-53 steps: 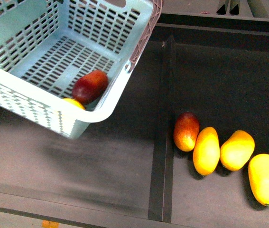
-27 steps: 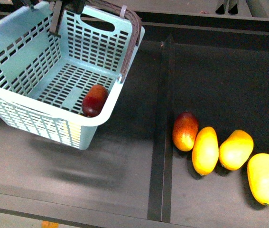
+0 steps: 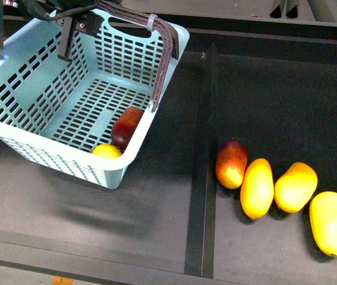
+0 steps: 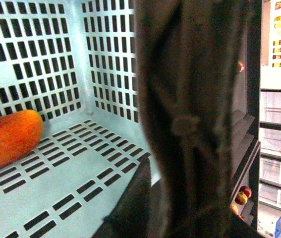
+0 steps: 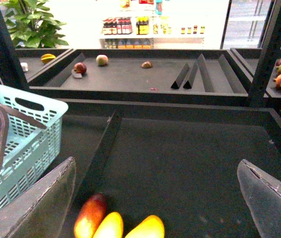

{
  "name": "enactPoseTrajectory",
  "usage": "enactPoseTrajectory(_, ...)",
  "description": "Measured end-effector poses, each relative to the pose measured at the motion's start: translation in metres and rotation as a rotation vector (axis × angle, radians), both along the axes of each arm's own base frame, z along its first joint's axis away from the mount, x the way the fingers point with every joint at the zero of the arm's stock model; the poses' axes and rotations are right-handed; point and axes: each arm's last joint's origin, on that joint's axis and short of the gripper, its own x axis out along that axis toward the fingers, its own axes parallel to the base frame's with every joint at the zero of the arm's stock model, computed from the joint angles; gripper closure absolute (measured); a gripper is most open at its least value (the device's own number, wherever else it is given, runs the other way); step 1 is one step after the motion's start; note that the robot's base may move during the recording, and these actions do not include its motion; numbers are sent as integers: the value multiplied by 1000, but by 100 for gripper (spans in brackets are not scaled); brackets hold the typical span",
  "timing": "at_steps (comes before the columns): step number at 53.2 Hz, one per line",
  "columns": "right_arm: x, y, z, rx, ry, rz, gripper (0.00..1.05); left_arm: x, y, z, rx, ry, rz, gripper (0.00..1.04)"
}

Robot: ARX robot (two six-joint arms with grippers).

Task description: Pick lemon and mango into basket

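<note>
The light teal basket hangs tilted over the left compartment, and my left gripper is shut on its brown handles at the top. The lemon lies in the basket's near corner, touching a dark red mango. In the left wrist view the brown handle fills the middle, with an orange-red fruit on the slotted floor. My right gripper stands open above the right compartment, nothing between its fingers. The basket shows to its side.
A raised divider splits the dark shelf. Right of it lie a red-and-yellow fruit and three long yellow fruits in a row. Further shelves with scattered fruit and dividers stand behind.
The basket has moved away from the camera and levelled out, and its handles and my left gripper have come into view. The lemon and red mango stayed in the near corner.
</note>
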Motion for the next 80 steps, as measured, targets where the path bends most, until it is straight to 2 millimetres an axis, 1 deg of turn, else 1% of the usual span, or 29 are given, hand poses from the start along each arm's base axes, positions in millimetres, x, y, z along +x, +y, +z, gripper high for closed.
enactPoseTrajectory(6, 0, 0, 0, 0, 0, 0, 9, -5, 10, 0, 23, 17, 27, 58)
enactPoseTrajectory(9, 0, 0, 0, 0, 0, 0, 9, -7, 11, 3, 28, 17, 30, 49)
enactPoseTrajectory(12, 0, 0, 0, 0, 0, 0, 9, -13, 15, 12, 40, 16, 44, 33)
enactPoseTrajectory(14, 0, 0, 0, 0, 0, 0, 9, -17, 17, 17, 44, 9, 54, 25)
enactPoseTrajectory(17, 0, 0, 0, 0, 0, 0, 9, -26, 22, 26, 66, 10, 86, 9)
enactPoseTrajectory(18, 0, 0, 0, 0, 0, 0, 9, -29, 23, 28, 72, 9, 94, 6)
enactPoseTrajectory(19, 0, 0, 0, 0, 0, 0, 9, -33, 24, 31, 82, 9, 105, 6)
enactPoseTrajectory(22, 0, 0, 0, 0, 0, 0, 9, -45, 29, 39, 121, 15, 149, 8)
enactPoseTrajectory(23, 0, 0, 0, 0, 0, 0, 9, -52, 32, 43, 146, 25, 174, 7)
enactPoseTrajectory(26, 0, 0, 0, 0, 0, 0, 9, -66, 36, 49, 196, 46, 201, 7)
enactPoseTrajectory(31, 0, 0, 0, 0, 0, 0, 9, -96, 40, 58, 264, 97, 220, 7)
enactPoseTrajectory(32, 0, 0, 0, 0, 0, 0, 9, -98, 40, 58, 268, 95, 208, 7)
enactPoseTrajectory(33, 0, 0, 0, 0, 0, 0, 9, -101, 41, 55, 284, 20, 142, 12)
enactPoseTrajectory(34, 0, 0, 0, 0, 0, 0, 9, -103, 43, 50, 323, -75, 28, 17)
enactPoseTrajectory(36, 0, 0, 0, 0, 0, 0, 9, -111, 47, 42, 422, -201, -80, 24)
enactPoseTrajectory(37, 0, 0, 0, 0, 0, 0, 9, -119, 51, 36, 501, -295, -129, 29)
enactPoseTrajectory(39, 0, 0, 0, 0, 0, -2, 9, -133, 59, 31, 701, -434, -196, 37)
enactPoseTrajectory(42, 0, 0, 0, 0, 0, -2, 9, -159, 75, 38, 984, -586, -223, 53)
enactPoseTrajectory(45, 0, 0, 0, 0, 0, -1, 9, -173, 83, 43, 1094, -622, -223, 63)
enactPoseTrajectory(47, 0, 0, 0, 0, 0, -1, 9, -182, 88, 42, 1139, -622, -231, 70)
enactPoseTrajectory(49, 0, 0, 0, 0, 0, -1, 9, -191, 92, 38, 1169, -614, -249, 77)
enactPoseTrajectory(52, 0, 0, 0, 0, 0, -1, 9, -207, 98, 27, 1203, -590, -288, 93)
enactPoseTrajectory(54, 0, 0, 0, 0, 0, -1, 9, -214, 100, 25, 1211, -587, -293, 100)
enactPoseTrajectory(55, 0, 0, 0, 0, 0, -1, 9, -218, 101, 25, 1212, -588, -292, 102)
enactPoseTrajectory(60, 0, 0, 0, 0, 0, -1, 9, -233, 107, 24, 1226, -598, -285, 102)
enactPoseTrajectory(68, 0, 0, 0, 0, 0, -1, 9, -261, 116, 18, 1231, -590, -289, 102)
enactPoseTrajectory(71, 0, 0, 0, 0, 0, -1, 9, -266, 121, 14, 1229, -619, -299, 102)
enactPoseTrajectory(74, 0, 0, 0, 0, 0, -1, 9, -272, 126, 9, 1233, -594, -289, 102)
enactPoseTrajectory(80, 0, 0, 0, 0, 0, 0, 9, -282, 128, 6, 1232, -583, -296, 102)
